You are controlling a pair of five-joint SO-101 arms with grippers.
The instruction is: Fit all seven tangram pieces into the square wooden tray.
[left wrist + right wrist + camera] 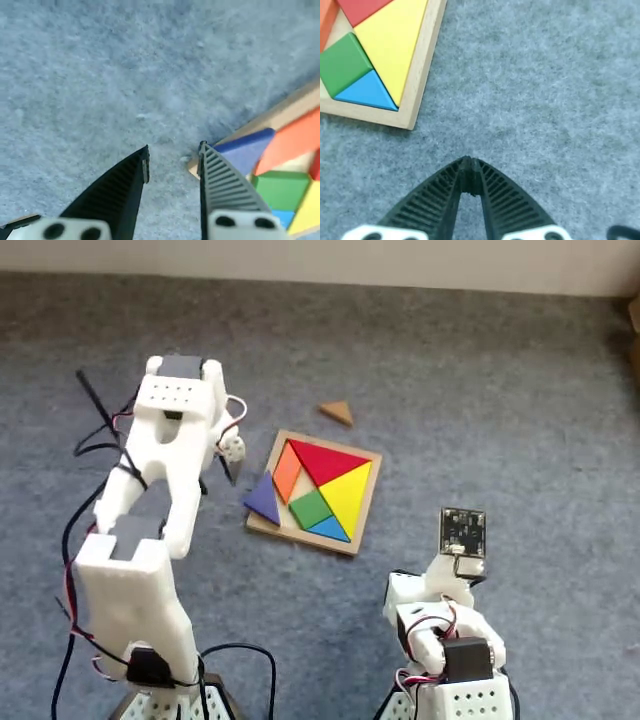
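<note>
The square wooden tray (369, 503) lies mid-table with a red triangle (325, 460), yellow triangle (351, 496), orange parallelogram (288, 472), green square (310, 508) and light blue triangle (330, 528) set inside. A dark blue triangle (263, 500) rests tilted over the tray's left rim, partly on the carpet. A small brown triangle (337, 412) lies on the carpet beyond the tray. My left gripper (174, 154) hangs open just left of the tray, one finger beside the dark blue triangle (245, 150). My right gripper (470, 182) is shut and holds nothing, near the tray's corner (421, 55).
Grey carpet covers the whole table. The left arm's white body (150, 510) stretches along the left side. The right arm's base (450, 660) sits at the front right. Open carpet lies to the right of the tray and beyond it.
</note>
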